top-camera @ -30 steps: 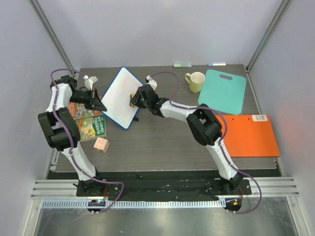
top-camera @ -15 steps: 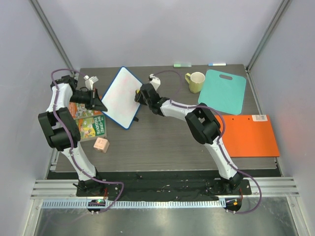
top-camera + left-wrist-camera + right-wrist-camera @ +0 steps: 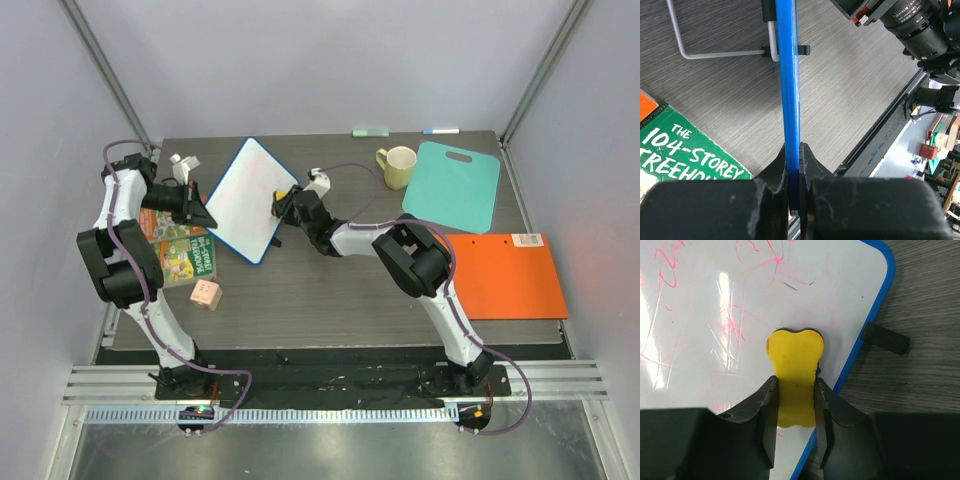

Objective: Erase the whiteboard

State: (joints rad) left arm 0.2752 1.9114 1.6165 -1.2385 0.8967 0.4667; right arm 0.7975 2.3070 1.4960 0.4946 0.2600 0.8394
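Observation:
The whiteboard [image 3: 248, 198], white with a thin blue rim, stands tilted at the table's back left. My left gripper [image 3: 203, 214] is shut on its left edge; in the left wrist view the blue rim [image 3: 788, 75] runs edge-on between the jaws. My right gripper [image 3: 282, 207] is shut on a yellow eraser [image 3: 793, 375] and presses it on the board's face near the right rim. Pink-red scribbles [image 3: 757, 255] and faint smears show on the board [image 3: 700, 340] ahead of the eraser. A small black foot [image 3: 886, 339] sticks out past the rim.
A green-covered book [image 3: 185, 255] and a small pink block [image 3: 206, 294] lie left of the board. A yellow-green mug [image 3: 398, 166], a teal cutting board [image 3: 458, 185] and an orange folder [image 3: 505, 275] are on the right. A wire stand [image 3: 715, 52] shows behind the board.
My right gripper with the eraser has slid down and toward the board's right rim. The left gripper and the board have stayed put.

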